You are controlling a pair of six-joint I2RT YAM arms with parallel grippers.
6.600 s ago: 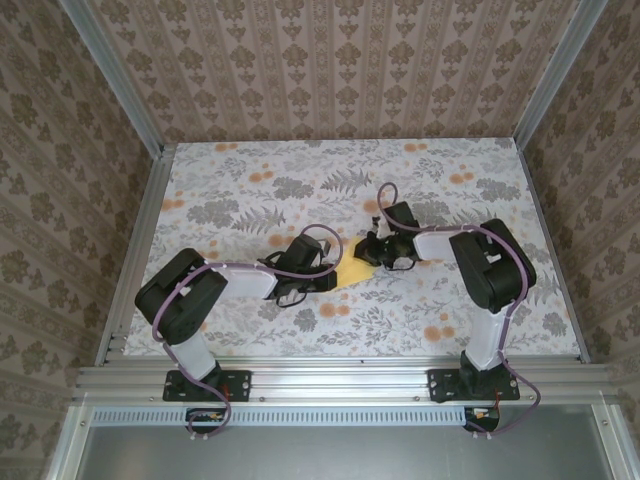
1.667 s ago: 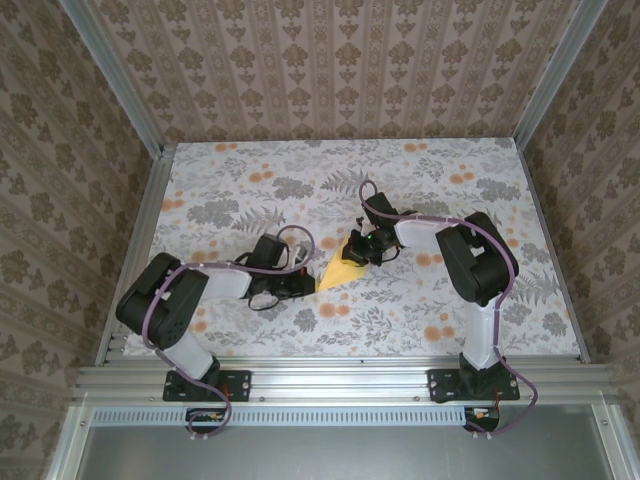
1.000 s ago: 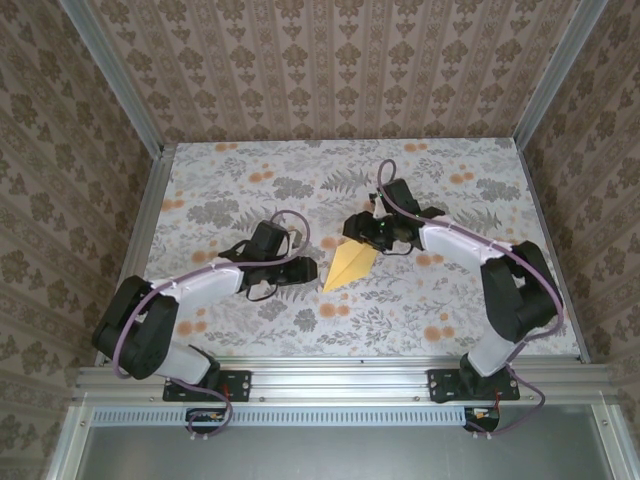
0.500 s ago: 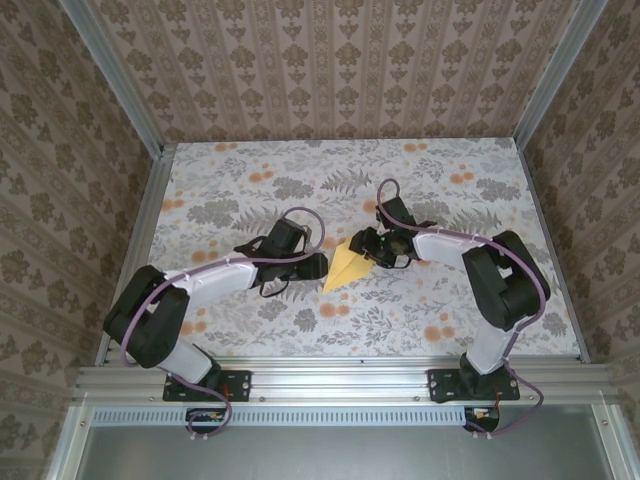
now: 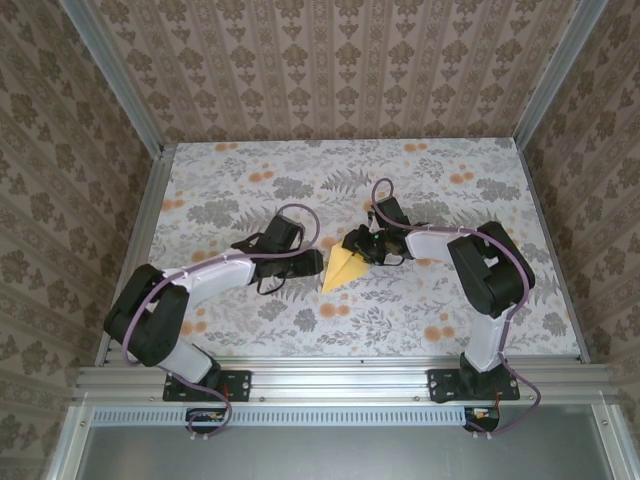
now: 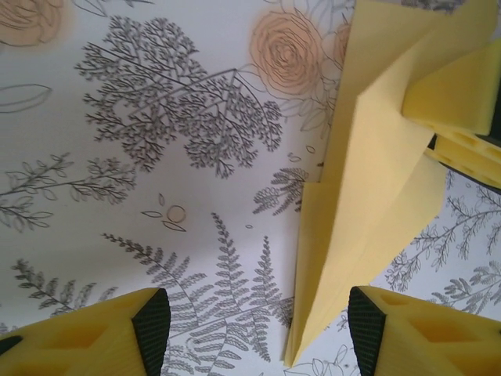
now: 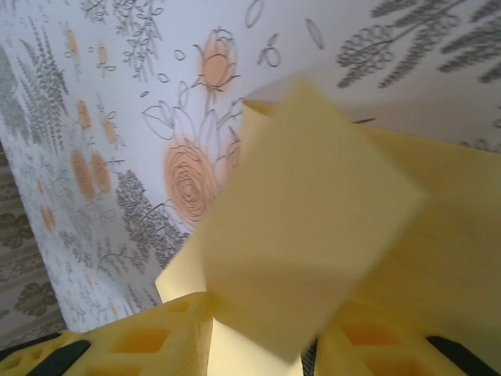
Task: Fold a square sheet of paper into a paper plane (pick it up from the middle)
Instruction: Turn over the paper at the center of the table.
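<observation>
The yellow sheet of paper lies folded into a long pointed wedge at the table's middle, its tip toward the near left. My left gripper is open just left of it. In the left wrist view the paper has its tip between the black pads, close to the right one and touching neither. My right gripper hangs over the wedge's wide far end. In the right wrist view a loose flap stands up between the yellow fingers. The jaws are still partly apart.
The table has a white cloth printed with grey ferns and orange flowers. Aluminium rails and patterned walls close it in on the left, right and far sides. Both arms reach in toward the middle.
The left jaws have opened wider, and that gripper stays by the paper's tip. The right gripper has shifted slightly left over the wide end, and its jaws have widened round the raised flap.
</observation>
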